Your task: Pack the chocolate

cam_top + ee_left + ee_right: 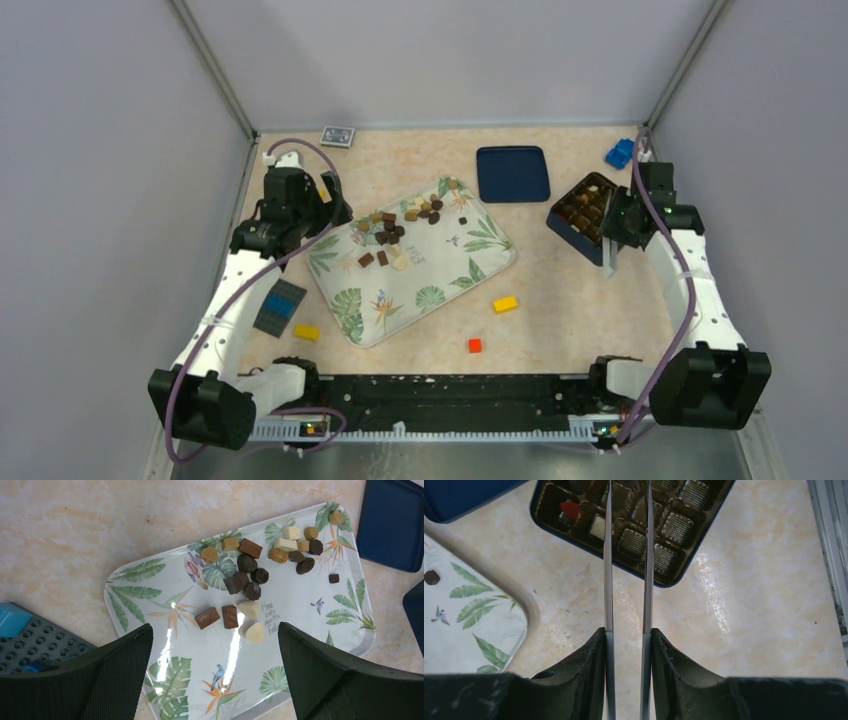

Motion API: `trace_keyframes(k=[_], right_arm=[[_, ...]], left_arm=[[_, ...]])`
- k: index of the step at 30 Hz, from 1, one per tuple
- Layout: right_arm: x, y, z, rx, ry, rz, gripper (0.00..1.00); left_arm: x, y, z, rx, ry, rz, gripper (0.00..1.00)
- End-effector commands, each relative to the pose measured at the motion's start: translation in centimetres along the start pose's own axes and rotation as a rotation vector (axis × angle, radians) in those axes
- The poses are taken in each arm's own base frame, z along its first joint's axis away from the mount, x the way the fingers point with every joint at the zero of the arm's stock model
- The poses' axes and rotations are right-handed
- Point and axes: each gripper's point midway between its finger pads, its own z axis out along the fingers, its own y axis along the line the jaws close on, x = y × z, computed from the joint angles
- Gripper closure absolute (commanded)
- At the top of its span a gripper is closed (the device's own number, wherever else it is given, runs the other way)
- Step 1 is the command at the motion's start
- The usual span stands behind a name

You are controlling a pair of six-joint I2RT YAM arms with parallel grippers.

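Several chocolate pieces (395, 232), dark brown, light brown and cream, lie on the leaf-patterned tray (440, 290). In the left wrist view the chocolate (247, 580) is spread over the far half of the tray (165, 605). My left gripper (328, 203) is open and empty above the tray's left part (215, 630). The dark blue chocolate box (585, 215) stands to the right. My right gripper (615, 235) is shut on thin metal tongs (608, 580), whose two blades reach over the box (664, 525). The box holds a red piece (569, 510) and a cream piece (598, 527).
The blue box lid (512, 173) lies behind the tray. Yellow bricks (506, 304) (306, 332), a red brick (474, 345) and a blue brick (619, 153) lie about. A grey baseplate (279, 307) sits left of the tray. A small card box (336, 136) is at the back.
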Motion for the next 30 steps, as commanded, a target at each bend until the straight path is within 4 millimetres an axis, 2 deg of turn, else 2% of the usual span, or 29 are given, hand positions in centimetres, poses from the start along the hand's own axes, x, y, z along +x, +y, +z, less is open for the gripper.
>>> trace_keyframes(k=[1, 9, 20, 27, 28, 30], right_arm=[[-0.3, -1.0, -0.1, -0.02, 0.003, 0.013, 0.84], [0.2, -2.5, 1.5, 0.011, 0.04, 0.041, 0.82], [-1.3, -3.4, 2.3, 0.045, 0.01, 0.084, 0.81], [-1.9, -3.4, 3.5, 0.05, -0.013, 0.107, 0.81], [-2.0, -3.5, 3.7, 0.054, -0.016, 0.107, 0.8], [-2.1, -3.5, 4.1, 0.06, -0.014, 0.108, 0.71]], left_arm=[[-1.7, -0.8, -0.9, 0.035, -0.057, -0.006, 0.01], [-1.5, -0.9, -0.9, 0.038, -0.05, -0.006, 0.01], [-1.3, -0.7, -0.7, 0.032, -0.045, -0.004, 0.01], [-1.3, -0.8, -0.6, 0.035, -0.043, -0.002, 0.01], [-1.3, -0.7, -0.6, 0.034, -0.043, -0.002, 0.01], [-1.3, -0.7, -0.5, 0.032, -0.044, -0.002, 0.01]])
